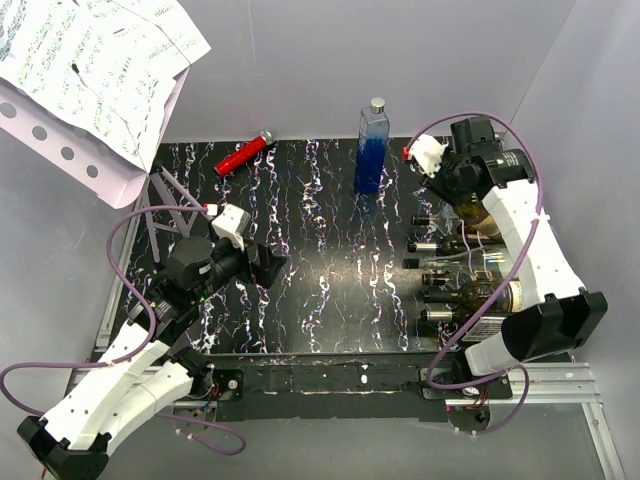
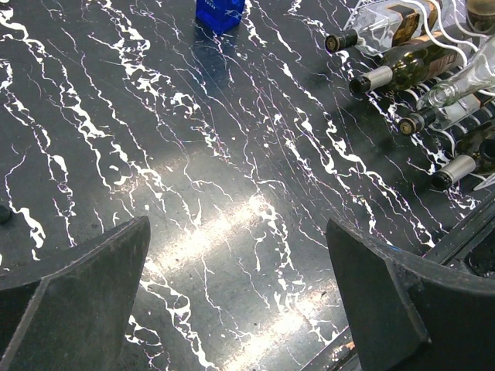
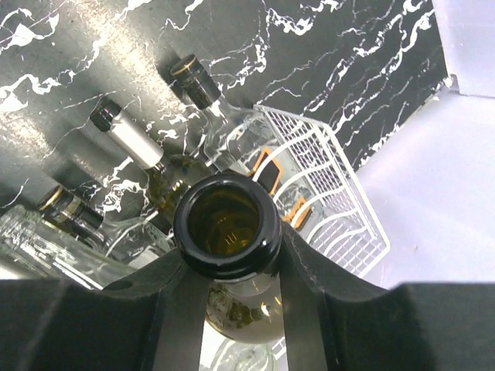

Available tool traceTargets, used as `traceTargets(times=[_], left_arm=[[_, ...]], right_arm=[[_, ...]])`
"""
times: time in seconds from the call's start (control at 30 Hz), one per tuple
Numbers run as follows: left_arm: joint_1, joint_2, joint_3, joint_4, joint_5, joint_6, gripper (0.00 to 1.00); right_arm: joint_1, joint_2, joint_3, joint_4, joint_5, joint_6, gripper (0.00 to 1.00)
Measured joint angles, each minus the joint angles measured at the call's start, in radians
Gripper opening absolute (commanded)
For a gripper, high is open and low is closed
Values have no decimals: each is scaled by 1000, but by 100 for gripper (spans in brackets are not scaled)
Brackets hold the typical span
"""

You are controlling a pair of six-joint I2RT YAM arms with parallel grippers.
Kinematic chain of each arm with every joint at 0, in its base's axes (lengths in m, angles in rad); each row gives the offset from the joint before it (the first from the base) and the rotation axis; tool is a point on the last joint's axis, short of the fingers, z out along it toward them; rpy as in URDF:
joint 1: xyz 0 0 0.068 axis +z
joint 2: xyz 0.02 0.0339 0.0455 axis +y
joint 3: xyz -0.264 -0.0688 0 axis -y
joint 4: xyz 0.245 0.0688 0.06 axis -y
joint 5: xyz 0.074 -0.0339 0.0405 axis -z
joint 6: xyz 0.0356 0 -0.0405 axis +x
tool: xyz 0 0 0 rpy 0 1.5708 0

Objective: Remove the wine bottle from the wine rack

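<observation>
Two grippers are seen at the black marbled table (image 1: 330, 290), only one of them loaded. The right gripper (image 3: 230, 251) is clamped around the neck of an uncorked wine bottle (image 3: 226, 222), its fingers (image 3: 317, 282) pressed to either side just under the dark lip, and the open mouth is turned up to the wrist camera. The bottle is held over the white wire wine rack (image 3: 334, 197) at the right side of the table, its greenish body glimpsed between the fingers; whether its base is touching the wires cannot be told. Several other bottles (image 3: 128, 135) are laid side by side on the rack, capped necks pointed toward the middle of the table. The left gripper (image 2: 240, 309) is held wide open over bare tabletop, well apart from the rack, with nothing between its fingers. A blue bottle (image 1: 372, 150) is stood upright near the back wall, and a red tube (image 1: 245, 155) is laid to its left.
</observation>
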Motion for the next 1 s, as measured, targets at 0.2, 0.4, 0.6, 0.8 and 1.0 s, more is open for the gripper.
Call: traceTargets(times=[0.2, 0.4, 0.6, 0.8, 1.0], left_arm=[[0, 0, 0, 0, -7, 0, 98], [0, 0, 0, 0, -8, 0, 98], [0, 0, 0, 0, -13, 0, 98], [0, 0, 0, 0, -13, 0, 98], [0, 0, 0, 0, -15, 0, 98]], right_arm=[[-1, -85, -1, -14, 16, 14, 1], [5, -140, -14, 3, 31, 54, 1], [15, -150, -13, 1, 47, 120, 1], [26, -148, 32, -17, 69, 155, 1], [44, -148, 108, -65, 64, 208, 1]])
